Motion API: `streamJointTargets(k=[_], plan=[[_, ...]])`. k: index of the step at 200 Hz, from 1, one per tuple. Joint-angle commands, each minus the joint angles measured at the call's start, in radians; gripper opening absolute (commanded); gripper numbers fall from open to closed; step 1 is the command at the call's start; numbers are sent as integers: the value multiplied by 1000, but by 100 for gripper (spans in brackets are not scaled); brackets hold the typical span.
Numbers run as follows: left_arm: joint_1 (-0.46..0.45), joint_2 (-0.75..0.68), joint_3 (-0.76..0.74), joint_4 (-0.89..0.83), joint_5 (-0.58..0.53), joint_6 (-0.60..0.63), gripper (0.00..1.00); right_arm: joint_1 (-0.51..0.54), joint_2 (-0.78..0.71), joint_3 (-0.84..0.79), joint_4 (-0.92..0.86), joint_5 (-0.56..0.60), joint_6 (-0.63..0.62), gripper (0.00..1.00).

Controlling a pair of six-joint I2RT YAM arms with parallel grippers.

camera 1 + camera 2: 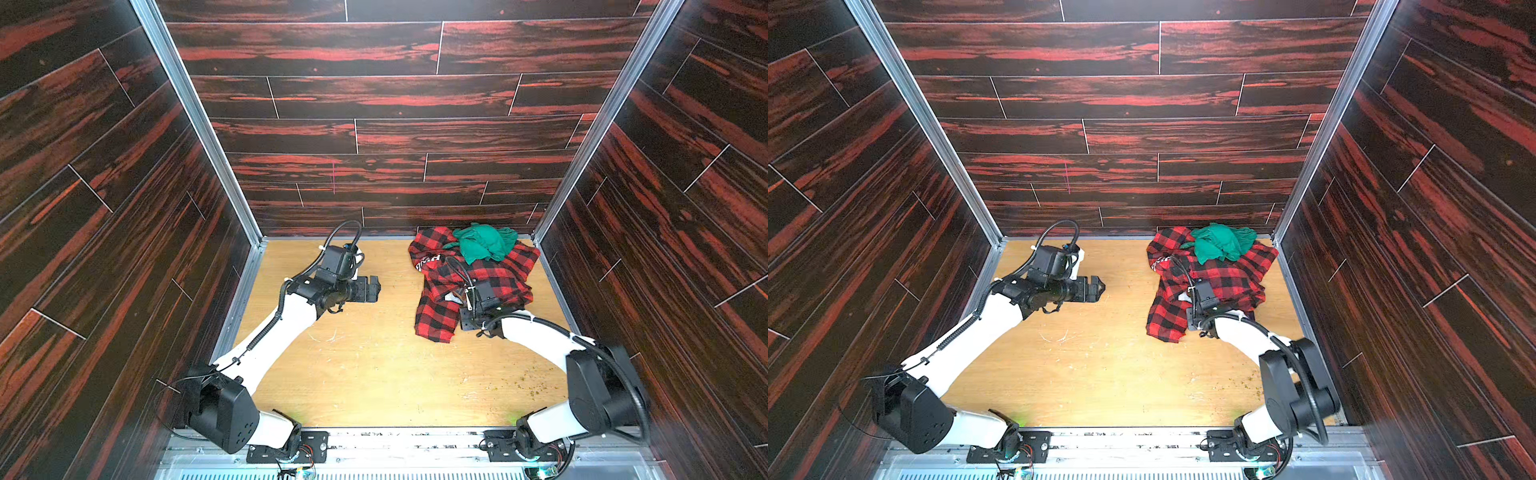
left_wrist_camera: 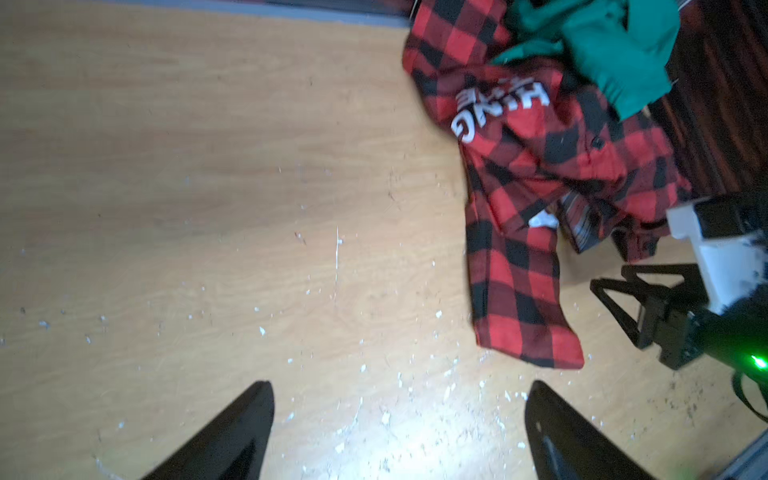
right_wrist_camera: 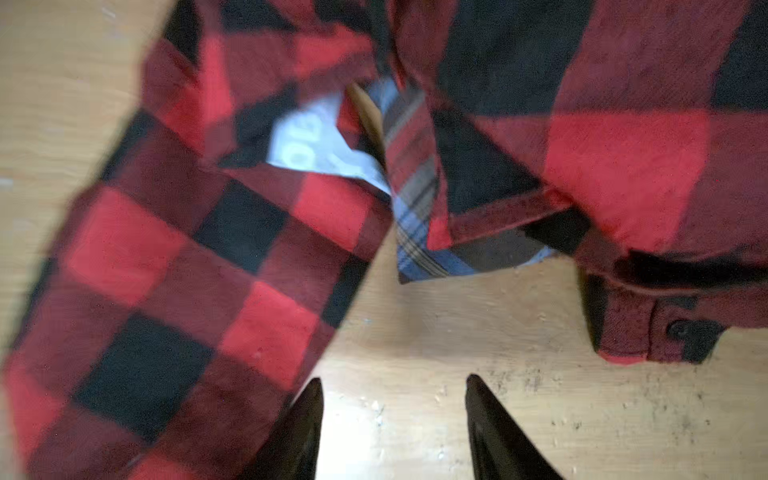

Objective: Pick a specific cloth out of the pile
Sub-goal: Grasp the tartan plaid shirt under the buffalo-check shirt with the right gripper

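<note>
Mostly hidden, the cloth [image 3: 415, 245] shows only a muted plaid corner poking out from under the red-and-black shirt [image 1: 434, 320], at the near edge of the pile [image 1: 513, 266] in the far right corner of the desk [image 1: 374, 365]. The green cloth [image 1: 484, 243] lies on top. The right end effector [image 3: 394, 378] points at that corner, fingers apart over bare desk, gripping nothing. The left end effector [image 2: 401, 384] hangs wide open, well apart from the pile.
</note>
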Motion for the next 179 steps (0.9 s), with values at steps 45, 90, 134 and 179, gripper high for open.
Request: streamJointTargets(k=[45,90,134,179], plan=[[3,-38,23,-58,-12,1,97,12,245,170,-14,187,-1,55],[3,-69,-2,-42,-34,-16,97,6,301,229,-16,200,-24,54],[4,-84,-7,-37,-41,-18,97,-1,325,257,-29,193,-31,33],[3,-88,-10,-34,-54,-18,97,-1,220,236,-79,198,-10,0]])
